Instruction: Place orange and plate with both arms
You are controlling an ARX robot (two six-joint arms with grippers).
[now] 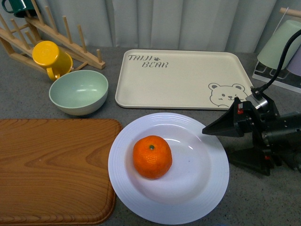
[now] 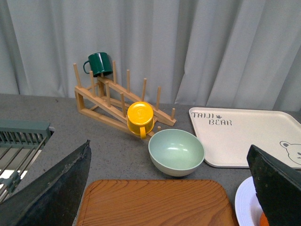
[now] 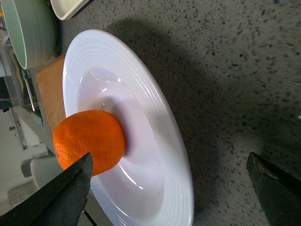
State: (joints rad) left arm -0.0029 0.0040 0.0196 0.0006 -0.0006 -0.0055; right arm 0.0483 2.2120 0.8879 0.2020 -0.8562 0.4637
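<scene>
Already the orange (image 1: 152,157) sits in the well of the plate (image 1: 202,188); right gripper (image 1: 216,144), spread and empty, just beside the plate's rim, left gripper (image 2: 168,146) likewise spread, so probably only moving the plate remains.

Bright, even overhead light; sharp at centre, soft at the near edges.

Picks out thin white glare streaks on the large glossy round white ribbed plate (image 1: 207,188) and a small gleam inside the pale green round bowl (image 1: 79,92). Lays only a faint, soft-edged shadow beside the small bright-orange dimpled mandarin (image 1: 152,157). Throws a broad dark shadow over the speckled grey countertop (image 3: 235,61) next to the plate in the right wrist view. Blurs the black fingers (image 3: 66,197) of the right gripper (image 3: 169,155), likewise the black fingers (image 2: 51,197) of the left gripper (image 2: 168,146), too near for focus. Keeps the pleated pale grey curtain (image 2: 188,42) evenly lit, without hot spots.
</scene>
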